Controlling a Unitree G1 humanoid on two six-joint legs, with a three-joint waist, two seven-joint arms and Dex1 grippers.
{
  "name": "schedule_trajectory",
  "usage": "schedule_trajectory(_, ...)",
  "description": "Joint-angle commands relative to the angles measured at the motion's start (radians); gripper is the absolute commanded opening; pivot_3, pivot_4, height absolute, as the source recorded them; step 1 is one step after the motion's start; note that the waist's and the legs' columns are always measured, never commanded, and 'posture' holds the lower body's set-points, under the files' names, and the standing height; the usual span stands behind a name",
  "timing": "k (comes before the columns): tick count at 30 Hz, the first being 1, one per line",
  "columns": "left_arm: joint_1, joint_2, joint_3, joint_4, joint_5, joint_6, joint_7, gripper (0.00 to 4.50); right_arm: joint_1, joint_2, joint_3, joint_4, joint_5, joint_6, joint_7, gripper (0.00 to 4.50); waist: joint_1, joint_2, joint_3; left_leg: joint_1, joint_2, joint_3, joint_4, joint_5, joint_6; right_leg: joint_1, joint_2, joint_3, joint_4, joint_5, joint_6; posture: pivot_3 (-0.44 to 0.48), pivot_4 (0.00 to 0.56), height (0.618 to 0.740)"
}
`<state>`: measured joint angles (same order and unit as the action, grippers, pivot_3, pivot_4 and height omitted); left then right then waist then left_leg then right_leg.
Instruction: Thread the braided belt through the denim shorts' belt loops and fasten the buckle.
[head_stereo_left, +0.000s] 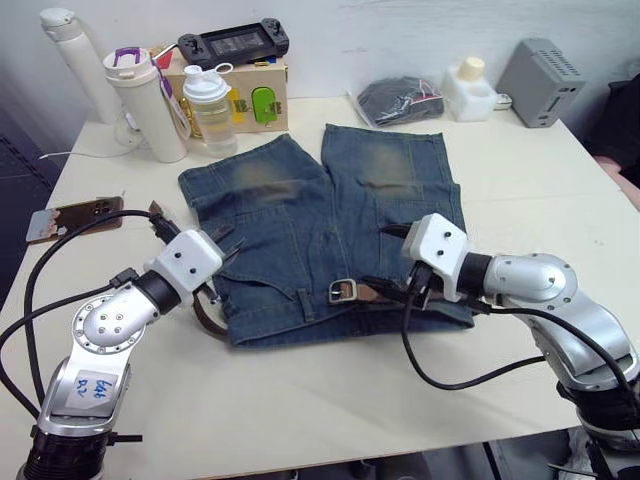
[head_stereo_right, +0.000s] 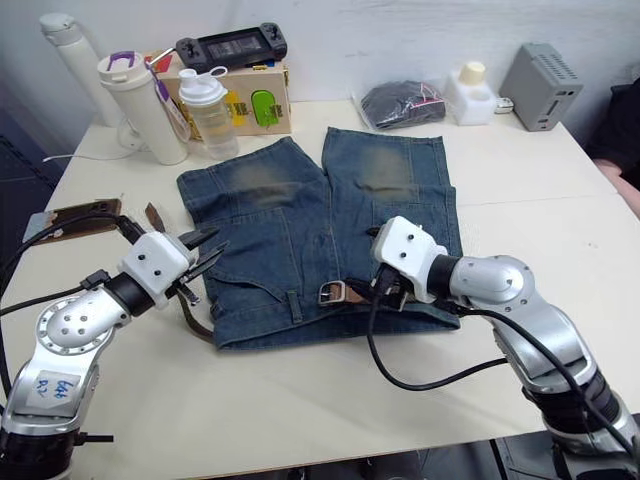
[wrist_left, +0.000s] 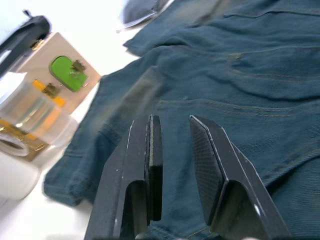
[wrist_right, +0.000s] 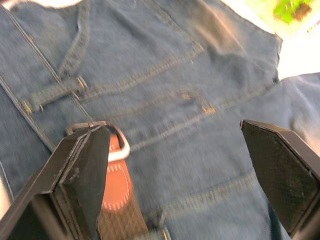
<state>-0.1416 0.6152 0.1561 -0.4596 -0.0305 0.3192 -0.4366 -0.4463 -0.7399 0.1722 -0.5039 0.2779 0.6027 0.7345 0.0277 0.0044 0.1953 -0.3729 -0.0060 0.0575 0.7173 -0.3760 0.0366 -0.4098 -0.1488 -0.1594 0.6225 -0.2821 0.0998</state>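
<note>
The denim shorts (head_stereo_left: 300, 210) lie flat on the table, waistband toward me. The braided belt (head_stereo_left: 208, 318) pokes out brown at the waistband's left end and runs along it to the silver buckle (head_stereo_left: 343, 291) near the middle. My left gripper (head_stereo_left: 230, 243) hovers over the shorts' left side, fingers (wrist_left: 150, 150) slightly apart and holding nothing. My right gripper (head_stereo_left: 385, 258) is wide open just right of the buckle (wrist_right: 117, 145), over the waistband. In the right wrist view one finger (wrist_right: 85, 165) lies beside the buckle and belt (wrist_right: 116, 190), with a belt loop (wrist_right: 52, 93) beyond.
Behind the shorts stand a white flask (head_stereo_left: 150, 100), a shaker bottle (head_stereo_left: 210, 105) and a box (head_stereo_left: 255, 95) with a game controller (head_stereo_left: 233, 42) on top. A phone (head_stereo_left: 75, 217) lies at the left. A black pouch (head_stereo_left: 400, 100), white container (head_stereo_left: 468, 88) and grey device (head_stereo_left: 540, 68) sit at the back right.
</note>
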Motion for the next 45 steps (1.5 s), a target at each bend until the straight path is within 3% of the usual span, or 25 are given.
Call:
schedule_trajectory(1,-0.083,-0.076,0.094,0.035,-0.033,0.189,0.123,1.18,0.004,0.012,0.008,0.004,-0.035,-0.043,-0.003,4.50,0.000,0.000,0.000,-0.001,0.000,0.000,0.000,0.000,0.001,0.000,0.000,0.000,0.002,0.000,0.000,0.000,0.150,0.687)
schedule_trajectory(6,-0.187,-0.186,0.194,0.059,-0.068,0.514,0.264,1.18,0.026,0.017,0.008,0.000,-0.046,-0.039,0.000,4.50,-0.001,-0.001,0.000,-0.002,-0.001,-0.001,0.000,0.000,0.001,0.000,0.001,-0.001,0.001,0.001,0.001,0.000,0.150,0.687)
schedule_trajectory(11,-0.210,-0.232,0.249,0.056,-0.057,0.635,0.348,1.18,0.041,0.020,0.003,0.000,-0.057,-0.031,-0.003,4.50,-0.003,-0.001,0.000,-0.001,0.000,0.000,0.000,0.000,0.001,0.000,0.001,-0.001,0.002,0.001,0.001,0.000,0.150,0.687)
schedule_trajectory(14,-0.211,-0.218,0.236,0.052,-0.052,0.651,0.351,1.99,0.044,0.024,0.002,0.002,-0.062,-0.024,-0.008,4.50,-0.002,-0.001,0.000,-0.001,0.000,-0.001,0.000,0.000,0.001,0.000,0.001,-0.001,0.002,0.001,0.001,0.000,0.150,0.687)
schedule_trajectory(20,-0.217,-0.234,0.217,0.108,-0.056,0.696,0.371,4.46,0.051,0.037,0.008,-0.002,-0.070,-0.014,-0.010,4.50,-0.001,-0.001,0.000,-0.001,0.000,-0.001,0.001,0.000,0.001,0.000,0.001,-0.001,0.002,0.001,0.001,0.000,0.150,0.687)
schedule_trajectory(25,-0.215,-0.272,0.219,0.154,-0.084,0.743,0.367,4.46,0.060,0.036,0.004,-0.011,-0.066,-0.003,-0.007,4.50,-0.001,-0.001,0.000,-0.001,0.000,-0.001,0.001,0.000,0.001,0.000,0.001,-0.001,0.002,0.001,0.001,0.000,0.150,0.687)
schedule_trajectory(26,-0.216,-0.284,0.229,0.158,-0.087,0.751,0.375,4.03,0.063,0.033,0.004,-0.014,-0.066,-0.001,-0.005,4.50,-0.001,-0.001,0.000,-0.001,0.000,-0.001,0.001,0.000,0.001,0.000,0.001,-0.001,0.002,0.001,0.001,0.000,0.150,0.687)
schedule_trajectory(28,-0.211,-0.294,0.239,0.162,-0.096,0.757,0.373,3.62,0.067,0.032,0.002,-0.019,-0.066,0.002,-0.004,4.50,-0.001,-0.001,0.000,-0.001,0.000,-0.001,0.001,0.000,0.001,0.000,0.001,-0.001,0.002,0.001,0.001,0.000,0.150,0.687)
schedule_trajectory(33,-0.208,-0.310,0.260,0.153,-0.111,0.783,0.386,1.48,0.072,0.031,0.000,-0.027,-0.065,0.010,-0.004,4.50,-0.001,-0.001,0.000,-0.001,0.000,-0.001,0.001,0.000,0.001,0.000,0.001,0.000,0.003,0.000,0.001,0.000,0.150,0.687)
schedule_trajectory(35,-0.212,-0.313,0.266,0.152,-0.117,0.794,0.388,0.44,0.071,0.032,0.001,-0.026,-0.066,0.012,-0.004,4.50,-0.001,-0.001,0.000,0.000,0.000,-0.001,0.001,0.000,0.001,0.000,0.001,0.000,0.003,0.000,0.001,0.000,0.150,0.687)
schedule_trajectory(36,-0.214,-0.313,0.268,0.152,-0.118,0.800,0.390,0.14,0.070,0.033,0.002,-0.025,-0.067,0.012,-0.005,4.50,-0.001,-0.001,0.000,0.000,0.000,0.000,0.001,0.000,0.001,0.000,0.001,0.000,0.003,0.001,0.001,0.000,0.150,0.687)
schedule_trajectory(45,-0.220,-0.312,0.263,0.163,-0.121,0.761,0.392,0.06,0.060,0.043,0.007,-0.015,-0.072,0.011,-0.009,4.50,0.000,-0.001,0.000,0.000,-0.001,-0.001,0.001,0.000,0.001,0.001,0.001,0.000,0.003,0.001,0.001,0.000,0.150,0.687)
